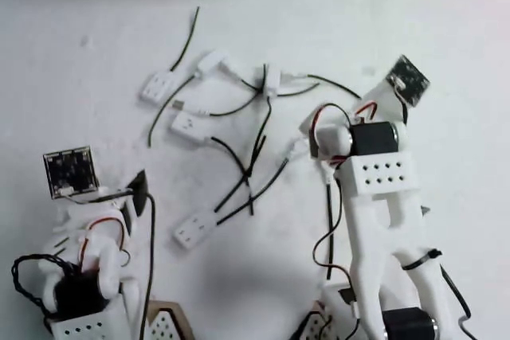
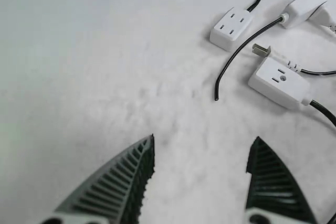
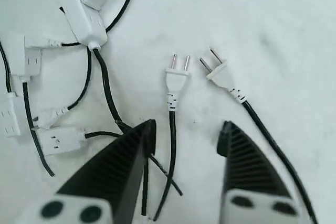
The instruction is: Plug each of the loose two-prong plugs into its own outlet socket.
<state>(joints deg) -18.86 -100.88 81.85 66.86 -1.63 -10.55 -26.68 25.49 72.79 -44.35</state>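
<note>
Two loose white two-prong plugs, one (image 3: 177, 80) beside the other (image 3: 221, 73), lie on the white table with their black cords running back under my right gripper (image 3: 186, 125). That gripper hangs open just behind them, holding nothing. In the high view one of these plugs (image 1: 297, 147) lies next to the right arm. White outlet sockets lie at the far left (image 1: 159, 85), at the middle left (image 1: 190, 126) and nearer the front (image 1: 195, 228). My left gripper (image 2: 205, 142) is open over bare table, short of two sockets, one (image 2: 231, 26) farther off than the other (image 2: 278, 80).
Black cords cross in a tangle (image 1: 247, 169) at the table's middle. A white plug body (image 2: 304, 6) and a bare prong tip (image 2: 260, 50) lie by the far sockets. More white connectors (image 3: 86, 19) sit among the cords. The table's left side (image 1: 72, 77) is bare.
</note>
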